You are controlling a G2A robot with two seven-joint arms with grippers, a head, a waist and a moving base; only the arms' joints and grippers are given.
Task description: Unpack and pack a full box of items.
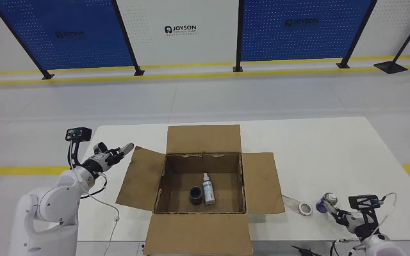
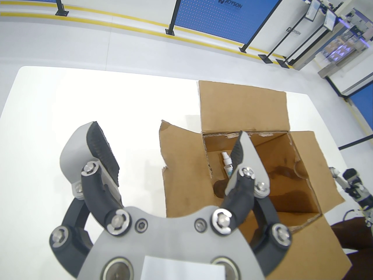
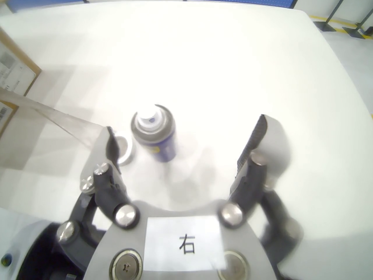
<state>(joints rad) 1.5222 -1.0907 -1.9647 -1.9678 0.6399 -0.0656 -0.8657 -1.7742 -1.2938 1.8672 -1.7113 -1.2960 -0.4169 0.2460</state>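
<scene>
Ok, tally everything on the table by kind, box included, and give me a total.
Cardboard box: 1
White spray bottle: 1
Dark cylinder: 1
Blue spray can: 1
Clear tube: 1
Total: 5

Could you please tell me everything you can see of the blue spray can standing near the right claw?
The spray can is a cylinder with a blue body, a grey metal-looking shoulder and a white nozzle, with no cap on. It stands upright on the white table, ahead of the open right claw, which does not grip it. A pale round object lies close beside it.
</scene>
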